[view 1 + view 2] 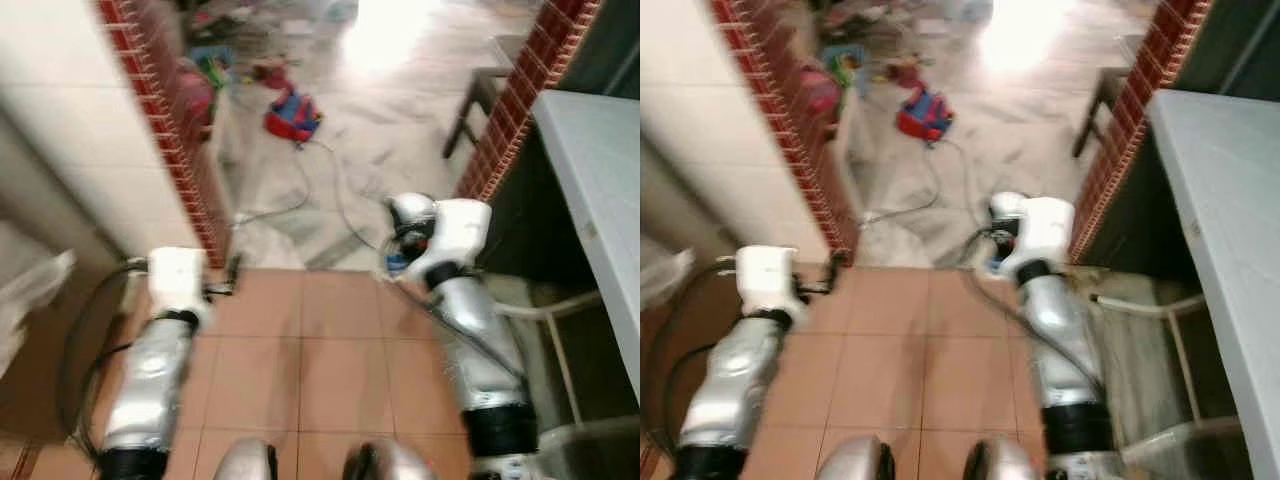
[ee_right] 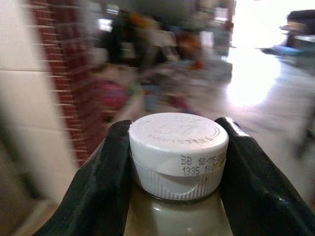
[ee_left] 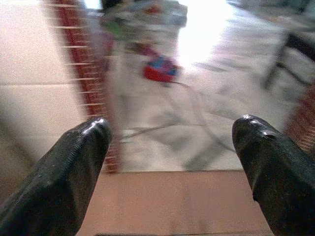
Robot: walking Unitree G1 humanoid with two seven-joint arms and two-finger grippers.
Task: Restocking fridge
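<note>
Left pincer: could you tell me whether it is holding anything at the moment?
No, the left pincer is open, its two black fingers spread apart with bare floor between them.

White-capped bottle (image 2: 177, 157) upright, clamped in right hand (image 2: 174, 167).

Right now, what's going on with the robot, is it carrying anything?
The right gripper is shut on a white-capped bottle of pale liquid, held out in front of the robot over the terracotta tile floor. The left gripper is open with nothing between its fingers. The robot faces a doorway between red brick-edged walls; beyond it, a grey marbled floor with a red and blue toy and cables. The views are blurred.
</note>
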